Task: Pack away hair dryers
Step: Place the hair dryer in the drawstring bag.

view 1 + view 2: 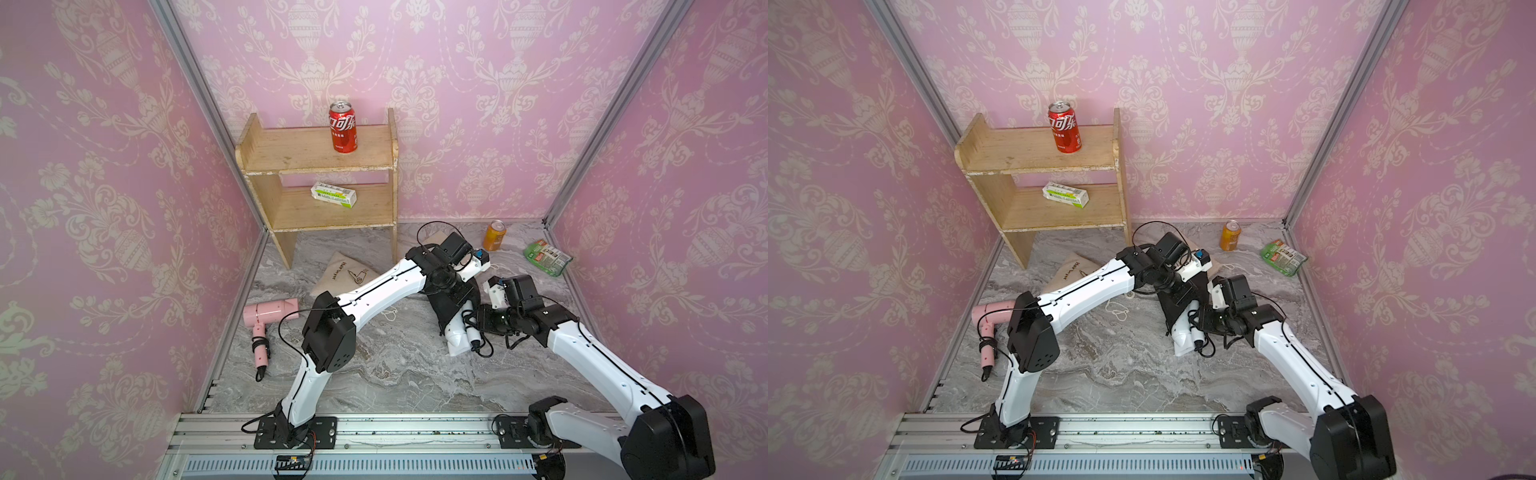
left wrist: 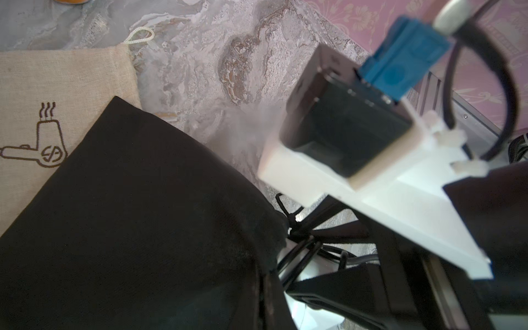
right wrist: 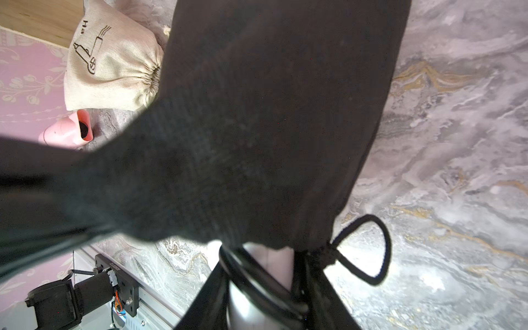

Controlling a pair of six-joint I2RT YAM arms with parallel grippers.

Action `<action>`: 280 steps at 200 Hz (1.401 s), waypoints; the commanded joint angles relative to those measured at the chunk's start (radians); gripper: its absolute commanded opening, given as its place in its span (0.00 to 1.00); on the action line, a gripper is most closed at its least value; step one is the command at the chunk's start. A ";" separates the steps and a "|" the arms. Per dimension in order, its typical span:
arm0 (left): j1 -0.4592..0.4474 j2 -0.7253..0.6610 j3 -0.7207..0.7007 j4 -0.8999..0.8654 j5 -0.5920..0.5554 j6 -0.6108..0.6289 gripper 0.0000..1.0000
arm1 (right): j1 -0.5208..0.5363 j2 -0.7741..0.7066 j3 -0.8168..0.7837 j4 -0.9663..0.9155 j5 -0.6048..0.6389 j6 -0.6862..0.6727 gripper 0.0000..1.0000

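A white hair dryer (image 1: 456, 337) (image 1: 1183, 338) lies right of centre, its rear end inside a black pouch (image 1: 446, 309) (image 2: 143, 214) (image 3: 271, 128). My left gripper (image 1: 455, 297) (image 2: 265, 288) is shut on the pouch's rim. From the right, my right gripper (image 1: 473, 328) (image 3: 263, 288) is shut on the white dryer's (image 3: 274, 260) folded handle and its black cord. At the far left a pink hair dryer (image 1: 270, 312) (image 1: 988, 314) (image 3: 68, 131) lies free with its cord wrapped round the handle.
Beige pouches lie by the shelf (image 1: 345, 274) (image 3: 114, 63) and behind the left arm (image 2: 43, 100). The wooden shelf (image 1: 291, 149) at the back left bears a red can (image 1: 343, 126) and a green-white box (image 1: 333, 194). An orange can (image 1: 494, 235) and a green packet (image 1: 547, 257) sit at the back right.
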 commanded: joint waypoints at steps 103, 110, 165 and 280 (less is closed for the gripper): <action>-0.011 -0.211 -0.305 0.062 0.052 0.013 0.00 | -0.129 -0.042 0.042 0.061 -0.136 0.036 0.31; -0.010 -0.217 -0.315 0.069 0.056 0.010 0.00 | -0.132 -0.048 0.040 0.068 -0.139 0.046 0.31; -0.010 -0.236 -0.387 0.111 0.069 -0.017 0.00 | -0.152 -0.061 0.040 0.122 -0.177 0.115 0.31; -0.019 -0.261 -0.333 0.109 0.107 -0.044 0.00 | -0.154 -0.100 0.010 0.157 -0.013 0.162 0.32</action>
